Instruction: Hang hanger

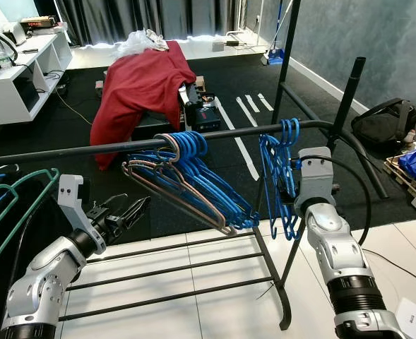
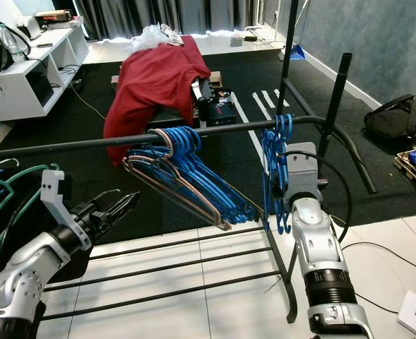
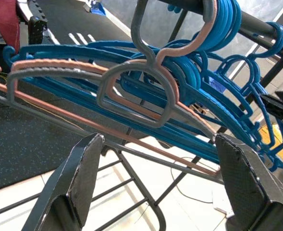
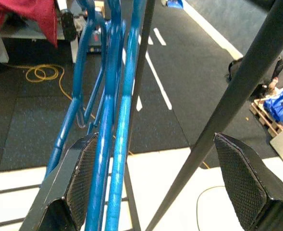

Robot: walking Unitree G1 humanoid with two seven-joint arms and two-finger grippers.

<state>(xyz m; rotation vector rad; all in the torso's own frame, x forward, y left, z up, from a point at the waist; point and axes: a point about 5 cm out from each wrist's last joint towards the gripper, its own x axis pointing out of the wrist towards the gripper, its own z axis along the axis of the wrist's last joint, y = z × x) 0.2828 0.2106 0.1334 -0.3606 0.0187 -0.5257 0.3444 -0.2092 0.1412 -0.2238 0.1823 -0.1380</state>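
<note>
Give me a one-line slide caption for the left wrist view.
Open left tool facing a bunch of blue hangers and a pink hanger hooked on the rail.

Both arms were clad in rounded silver shells with ribbed black joint rings; each tool (image 1: 123,212) (image 4: 155,178) was built of black, cross-hatched fingers (image 3: 83,178)
</note>
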